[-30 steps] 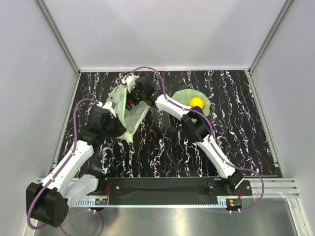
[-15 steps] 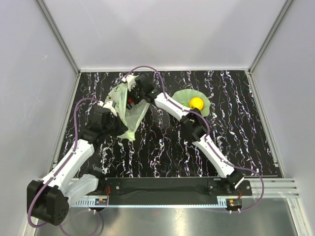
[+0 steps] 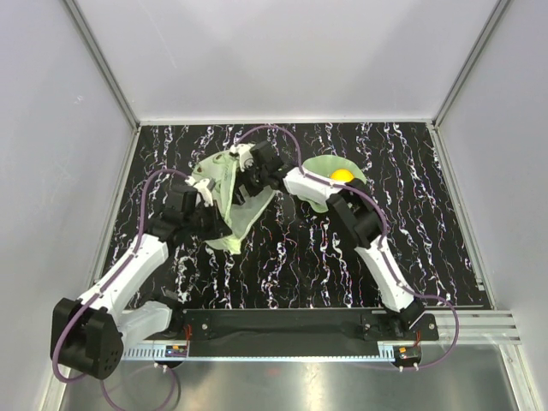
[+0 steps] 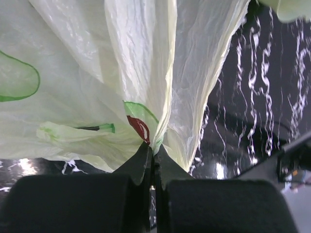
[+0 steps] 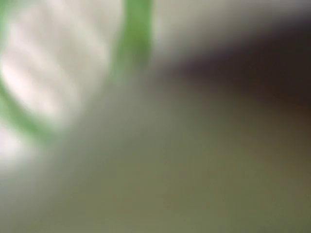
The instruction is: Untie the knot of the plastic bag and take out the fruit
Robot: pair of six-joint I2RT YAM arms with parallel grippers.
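Left gripper (image 4: 151, 154) is pinched tight on the plastic bag (image 3: 233, 218) at the counter's (image 3: 411, 257) eleven o'clock; right gripper (image 3: 250, 177), spread wide, pokes into it. One yellow fruit (image 3: 342, 176) lies at one o'clock.

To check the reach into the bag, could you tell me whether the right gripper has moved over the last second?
Yes. The right gripper has shifted rightward in the top view, closer to the green dish.

A black, white-veined table (image 3: 411, 248) fills mid-frame. A green dish (image 3: 318, 167) lies on it right of centre; the bag (image 3: 233, 224) touches down left of centre.
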